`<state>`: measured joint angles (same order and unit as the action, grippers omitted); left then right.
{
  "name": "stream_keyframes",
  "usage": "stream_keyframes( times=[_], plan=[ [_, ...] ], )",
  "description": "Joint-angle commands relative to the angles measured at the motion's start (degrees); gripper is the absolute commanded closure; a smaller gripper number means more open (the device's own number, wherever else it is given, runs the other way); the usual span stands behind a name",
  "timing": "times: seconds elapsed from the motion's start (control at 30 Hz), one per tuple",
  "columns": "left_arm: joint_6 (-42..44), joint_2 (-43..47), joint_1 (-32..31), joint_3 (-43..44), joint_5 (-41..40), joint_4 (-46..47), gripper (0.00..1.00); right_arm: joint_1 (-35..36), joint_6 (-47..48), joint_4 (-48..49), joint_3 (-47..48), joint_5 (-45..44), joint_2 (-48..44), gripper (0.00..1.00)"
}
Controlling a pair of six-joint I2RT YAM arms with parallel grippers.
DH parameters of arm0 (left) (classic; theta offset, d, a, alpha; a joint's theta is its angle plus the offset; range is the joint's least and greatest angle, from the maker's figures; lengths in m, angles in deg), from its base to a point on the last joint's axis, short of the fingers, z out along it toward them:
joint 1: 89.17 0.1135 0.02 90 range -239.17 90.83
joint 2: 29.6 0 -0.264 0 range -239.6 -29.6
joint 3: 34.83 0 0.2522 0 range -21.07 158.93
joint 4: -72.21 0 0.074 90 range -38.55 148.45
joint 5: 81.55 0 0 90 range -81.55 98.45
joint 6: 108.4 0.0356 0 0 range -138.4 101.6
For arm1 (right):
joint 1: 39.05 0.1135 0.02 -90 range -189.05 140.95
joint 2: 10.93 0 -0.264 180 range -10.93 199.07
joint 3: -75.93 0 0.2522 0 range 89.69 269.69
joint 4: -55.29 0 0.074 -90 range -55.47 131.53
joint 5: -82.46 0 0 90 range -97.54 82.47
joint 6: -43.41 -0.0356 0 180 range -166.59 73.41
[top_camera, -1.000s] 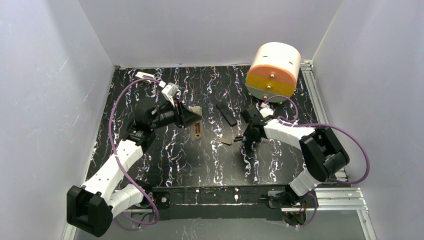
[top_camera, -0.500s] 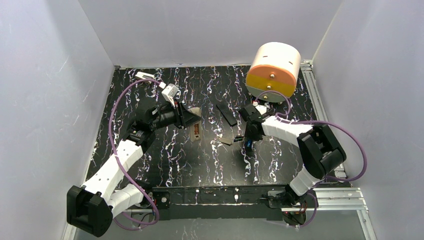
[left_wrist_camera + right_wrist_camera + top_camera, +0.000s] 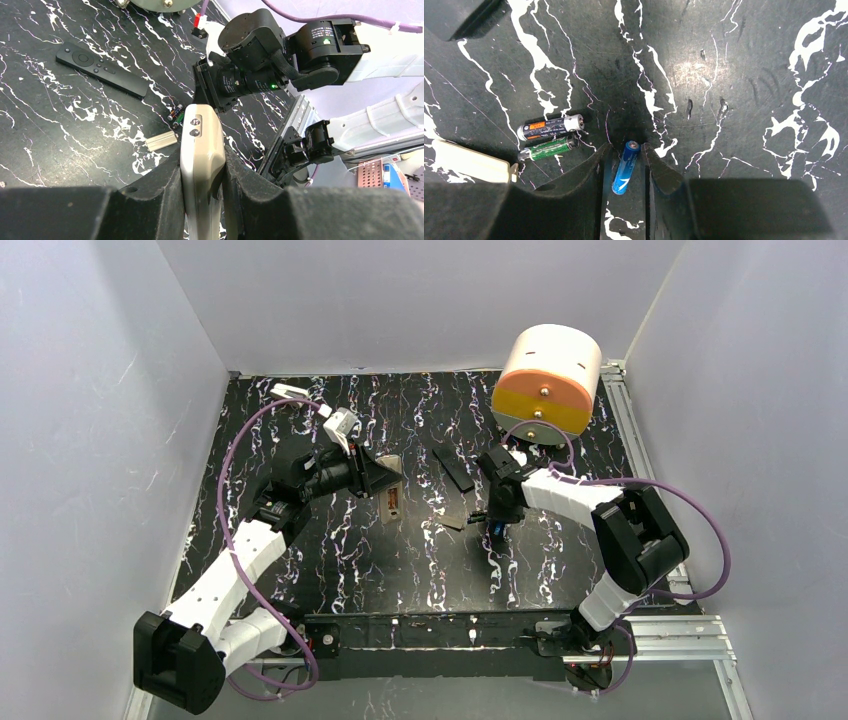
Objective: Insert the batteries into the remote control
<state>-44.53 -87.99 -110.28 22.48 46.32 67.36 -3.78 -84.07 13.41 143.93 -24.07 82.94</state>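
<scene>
Left claw [image 3: 202, 172] clamps the remote control [image 3: 201, 135]. Right claw [image 3: 625, 150] straddles the blue battery [image 3: 624, 170], can't tell if pinched. It looks light, rigid, slick and likely to roll; hold mid-barrel.

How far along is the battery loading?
Done: the beige plastic cover is off and lies on the table, and the left hand clamps the slim white remote control. In hand: the right hand straddles the small blue battery; grip unclear. Left: seating it; the green battery and the dark orange-labelled battery lie loose beside the cover.
</scene>
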Motion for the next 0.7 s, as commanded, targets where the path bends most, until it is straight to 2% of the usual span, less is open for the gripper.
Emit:
stream_keyframes(
  times=[0.0,0.43,0.67],
  plan=[
    [0.7,1.6,0.3,-0.4,0.1,0.5,1.00,0.2,-0.9,-5.5,0.7,0.8,1.5,0.65],
    [0.1,1.3,0.3,-0.5,0.9,0.5,1.00,1.3,-0.3,-4.3,0.8,-0.2,2.3,0.78],
    [-1.6,-1.1,0.4,-0.3,1.1,0.5,1.00,1.3,1.3,-1.9,0.4,0.4,4.2,0.73]
  ],
)
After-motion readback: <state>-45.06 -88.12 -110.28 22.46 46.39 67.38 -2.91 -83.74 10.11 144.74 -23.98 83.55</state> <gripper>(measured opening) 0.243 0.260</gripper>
